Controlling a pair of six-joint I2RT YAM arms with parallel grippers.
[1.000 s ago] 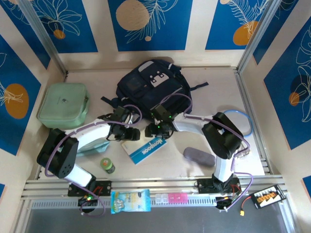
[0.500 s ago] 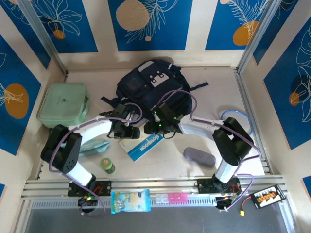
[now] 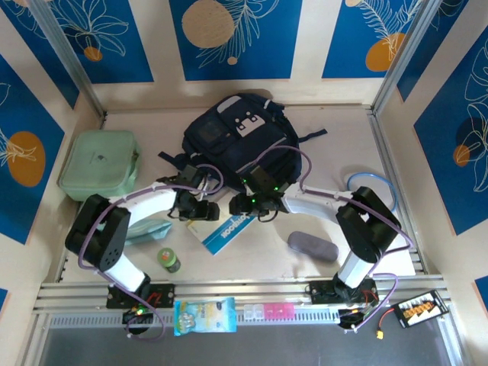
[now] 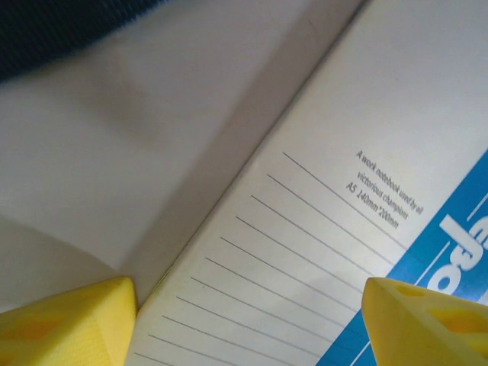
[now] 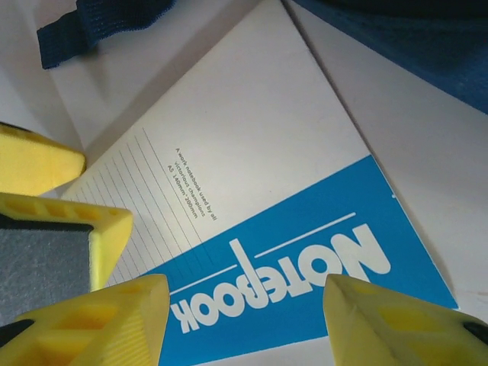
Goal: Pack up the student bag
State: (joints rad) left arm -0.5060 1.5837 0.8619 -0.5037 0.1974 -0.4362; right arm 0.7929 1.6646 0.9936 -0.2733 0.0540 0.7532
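Fronting student bag: notebook, grey case.

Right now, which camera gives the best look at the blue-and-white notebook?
The right wrist view: the notebook shows most of its cover, with the title readable. The left wrist view shows one lined corner up close; the top view shows it small and distant.

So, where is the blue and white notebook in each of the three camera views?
Top external: the notebook lies at the centre, just below the student bag in the picture.
Left wrist: the notebook covers the lower right, ruled lines showing.
Right wrist: the notebook runs diagonally across the middle.
Shared landmark: its blue band with white lettering.
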